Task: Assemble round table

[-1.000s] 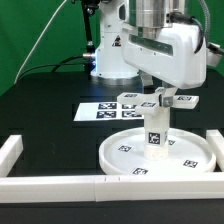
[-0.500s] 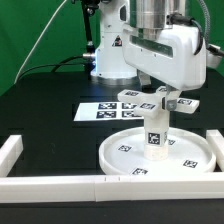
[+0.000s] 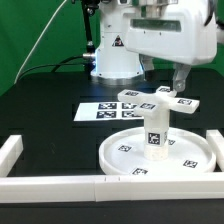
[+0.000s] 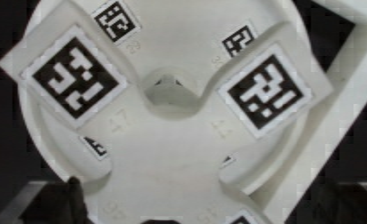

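The large round disc (image 3: 118,152) lies flat on the black table. The short cylindrical leg (image 3: 154,136) stands upright at its centre. The small cross-shaped foot (image 3: 152,100) sits on top of the leg, tags facing up. My gripper (image 3: 165,76) hangs just above the foot, open and empty, touching nothing. In the wrist view the foot (image 4: 171,95) fills the middle, with two big tags on its arms. The disc (image 4: 180,18) shows behind it. The gripper (image 4: 198,216) is only dark tips at the frame's edge.
The marker board (image 3: 98,111) lies behind the disc at the exterior view's left. White border rails run along the front (image 3: 50,184), the left (image 3: 8,152) and the right (image 3: 216,140). The arm's base (image 3: 115,60) stands at the back.
My gripper was down around the foot on the leg. It has let go and risen straight up. The foot stays on the leg.
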